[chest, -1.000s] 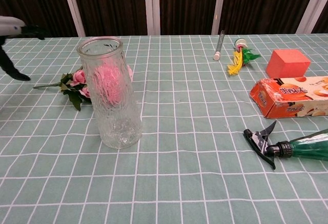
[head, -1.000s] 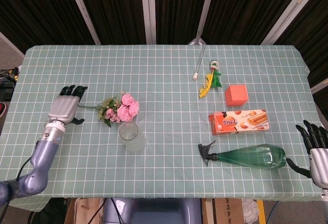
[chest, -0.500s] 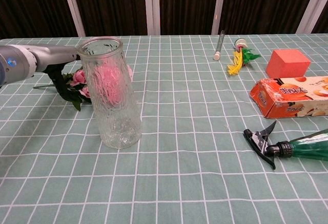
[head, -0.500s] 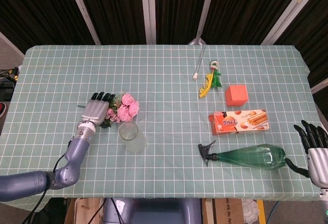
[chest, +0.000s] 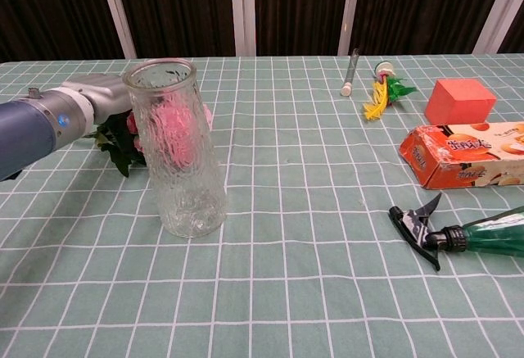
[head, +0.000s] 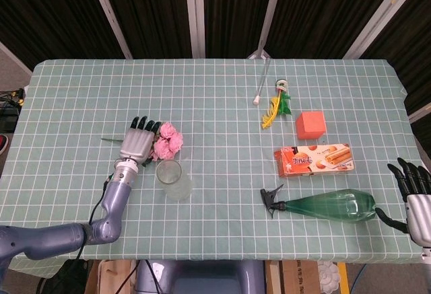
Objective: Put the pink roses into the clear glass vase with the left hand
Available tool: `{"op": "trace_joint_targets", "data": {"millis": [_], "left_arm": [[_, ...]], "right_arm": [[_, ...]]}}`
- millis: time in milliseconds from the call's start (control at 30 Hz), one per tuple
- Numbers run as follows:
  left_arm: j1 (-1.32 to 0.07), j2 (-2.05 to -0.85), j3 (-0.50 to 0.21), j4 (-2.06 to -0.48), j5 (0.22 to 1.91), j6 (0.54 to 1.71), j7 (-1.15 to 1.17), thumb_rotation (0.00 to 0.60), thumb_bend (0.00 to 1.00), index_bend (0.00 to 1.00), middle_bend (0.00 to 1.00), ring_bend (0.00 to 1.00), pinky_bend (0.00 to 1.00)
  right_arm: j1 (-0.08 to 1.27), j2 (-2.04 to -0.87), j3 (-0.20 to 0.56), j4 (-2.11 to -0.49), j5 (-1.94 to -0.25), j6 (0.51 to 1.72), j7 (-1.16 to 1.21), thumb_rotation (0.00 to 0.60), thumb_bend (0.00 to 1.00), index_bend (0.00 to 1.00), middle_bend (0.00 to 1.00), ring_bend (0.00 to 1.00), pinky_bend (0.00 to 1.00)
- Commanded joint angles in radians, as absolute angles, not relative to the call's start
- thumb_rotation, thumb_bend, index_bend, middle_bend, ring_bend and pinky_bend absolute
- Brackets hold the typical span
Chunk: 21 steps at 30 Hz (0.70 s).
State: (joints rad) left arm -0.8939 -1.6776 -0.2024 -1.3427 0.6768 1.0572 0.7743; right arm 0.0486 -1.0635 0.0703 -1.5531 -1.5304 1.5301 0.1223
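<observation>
A green checked tablecloth (head: 222,105) covers the table. On it the tall clear textured glass vase (head: 171,179) stands upright. Just behind it lies the bunch of pink roses (head: 168,140), with the left hand (head: 137,144) laid over their leaves; whether it grasps them cannot be told. The right hand (head: 416,196) hangs released, fingers spread, at the table's right edge.

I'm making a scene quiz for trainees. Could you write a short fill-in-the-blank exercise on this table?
1. The clear glass vase stands ____.
2. The left hand is over the pink roses' ____.
3. The green plastic spray bottle lies on its ____.

Missing words: upright; leaves; side
</observation>
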Motion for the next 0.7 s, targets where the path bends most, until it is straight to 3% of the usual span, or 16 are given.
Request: {"op": "trace_joint_targets", "data": {"millis": [33, 200, 400, 600, 700], "left_arm": [[-0.899, -1.693, -0.204, -1.328, 0.691, 1.059, 0.765, 0.6, 0.32, 0.16, 0.19, 0.08, 0.08], [-0.903, -1.71, -0.196, -1.309, 0.679, 1.049, 0.788, 0.6, 0.34, 0.18, 0.22, 0.1, 0.1], [-0.901, -1.732, -0.189, -1.276, 0.707, 1.059, 0.78, 0.6, 0.46, 0.28, 0.37, 0.26, 0.27], [-0.891, -1.747, -0.183, -1.238, 0.759, 1.076, 0.746, 0.6, 0.49, 0.33, 0.39, 0.33, 0.46], [-0.875, -1.748, -0.201, -1.232, 0.789, 1.076, 0.674, 0.6, 0.49, 0.33, 0.38, 0.33, 0.47]], "right_arm": [[0.05, -1.064, 0.069, -1.553, -1.531, 1.528, 0.123, 0.6, 0.21, 0.13, 0.05, 0.02, 0.0], [0.047, -1.061, 0.071, -1.553, -1.526, 1.53, 0.126, 0.6, 0.21, 0.13, 0.05, 0.02, 0.0], [0.045, -1.059, 0.07, -1.554, -1.528, 1.534, 0.13, 0.6, 0.21, 0.14, 0.05, 0.02, 0.0], [0.045, -1.058, 0.07, -1.554, -1.526, 1.532, 0.132, 0.6, 0.21, 0.16, 0.05, 0.02, 0.0], [0.045, -1.057, 0.07, -1.555, -1.528, 1.534, 0.131, 0.6, 0.21, 0.17, 0.05, 0.02, 0.0]]}}
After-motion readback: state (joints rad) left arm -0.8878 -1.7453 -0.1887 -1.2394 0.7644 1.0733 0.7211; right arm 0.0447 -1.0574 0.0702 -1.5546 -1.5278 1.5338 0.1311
